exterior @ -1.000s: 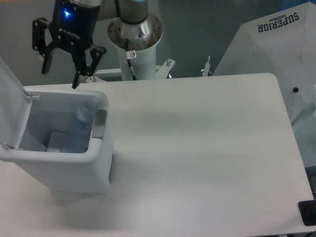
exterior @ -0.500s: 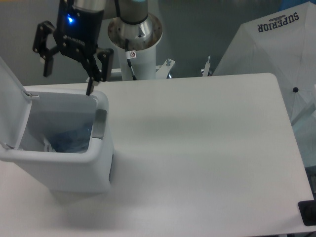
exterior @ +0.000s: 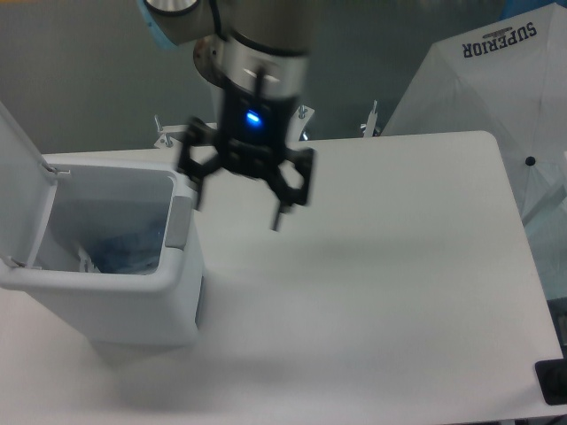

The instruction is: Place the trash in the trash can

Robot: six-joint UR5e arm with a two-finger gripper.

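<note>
The gripper (exterior: pixel 237 208) hangs over the table (exterior: pixel 381 266) with its 2 fingers spread wide and nothing between them, so it is released and carrying nothing. It looks blurred.

The bin (exterior: pixel 106 266) sits just to the gripper's left, its near wall almost under the left finger. The lid (exterior: pixel 18 186) stands tipped back on the far side from the gripper, which leaves the mouth open for dropping things straight in. The grey latch (exterior: pixel 180 221) faces the gripper.

Down inside the bin, a crumpled clear mass of trash (exterior: pixel 120 251) lies at the bottom, bluish through the plastic. I cannot tell bottle from packet in there, nor whether both are present. Nothing that looks like trash lies on the table around the gripper, so I judge the task finished or close to it.
</note>
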